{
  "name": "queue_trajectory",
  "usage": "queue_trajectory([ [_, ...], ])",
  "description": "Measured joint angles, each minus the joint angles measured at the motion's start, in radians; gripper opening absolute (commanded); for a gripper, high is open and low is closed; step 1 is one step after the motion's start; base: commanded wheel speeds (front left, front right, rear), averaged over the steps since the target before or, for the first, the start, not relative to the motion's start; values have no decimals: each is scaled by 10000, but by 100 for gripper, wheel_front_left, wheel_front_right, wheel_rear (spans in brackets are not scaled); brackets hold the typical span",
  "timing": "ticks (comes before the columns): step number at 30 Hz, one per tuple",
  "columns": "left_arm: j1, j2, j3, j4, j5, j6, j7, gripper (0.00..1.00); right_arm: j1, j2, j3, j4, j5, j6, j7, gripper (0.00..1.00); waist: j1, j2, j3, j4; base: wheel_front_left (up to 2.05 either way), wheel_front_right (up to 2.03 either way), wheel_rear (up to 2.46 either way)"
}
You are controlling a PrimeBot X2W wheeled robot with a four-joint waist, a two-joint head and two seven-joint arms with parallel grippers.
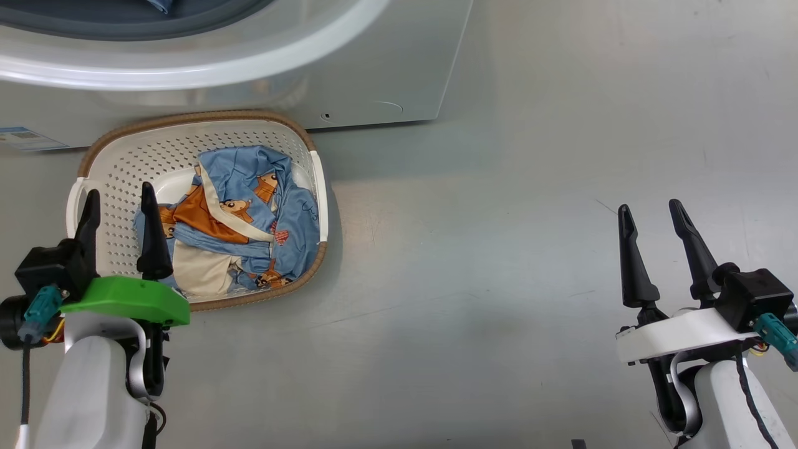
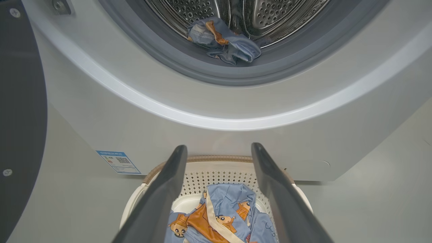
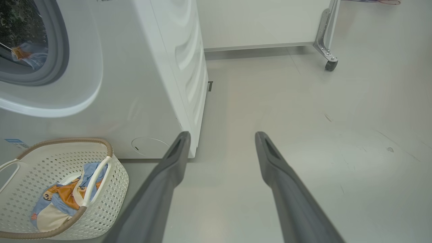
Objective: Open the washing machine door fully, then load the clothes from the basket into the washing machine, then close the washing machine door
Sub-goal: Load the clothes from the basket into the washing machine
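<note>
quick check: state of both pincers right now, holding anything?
Left pincer: open, holding nothing, above the basket.
Right pincer: open, holding nothing, above the floor.

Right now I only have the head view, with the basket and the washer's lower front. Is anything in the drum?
Observer: Yes. The left wrist view shows one blue bear-print garment lying at the front of the steel drum, just behind the grey seal.
Operator: And the door?
Observer: The washing machine door is swung open at that view's left edge, away from the opening.
Operator: Anything past the washer?
Observer: In the right wrist view, a white panel on a metal caster stands on the floor beyond the washing machine.
</note>
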Motion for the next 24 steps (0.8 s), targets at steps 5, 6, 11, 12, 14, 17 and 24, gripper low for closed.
queue_trajectory([
  [5,425,-21,2,-884,0,174,10,100,39,-27,31,0,0,0,-2,100,0,0,-102,82,0,0,0],
  [6,524,-21,-4,-1076,0,176,36,100,39,-29,33,0,0,0,-2,100,0,0,-112,89,0,0,0],
  [11,1016,-40,-77,-1860,-46,176,242,100,40,-42,29,0,0,0,0,100,0,0,-153,110,0,0,0],
  [12,1134,-56,-98,-2025,-52,176,305,100,42,-44,29,0,0,0,0,100,0,0,-162,114,0,0,0],
  [14,1359,-98,-115,-2295,-142,176,414,100,46,-50,19,0,0,0,0,100,0,0,-181,118,0,0,0],
  [17,1667,-113,-123,-2690,-267,178,556,100,62,-56,-12,0,0,0,0,100,0,0,-214,133,0,0,0],
  [24,2193,-117,-174,-3427,-316,318,934,100,69,-79,10,0,0,0,-2,100,0,0,-284,183,0,0,0],
])
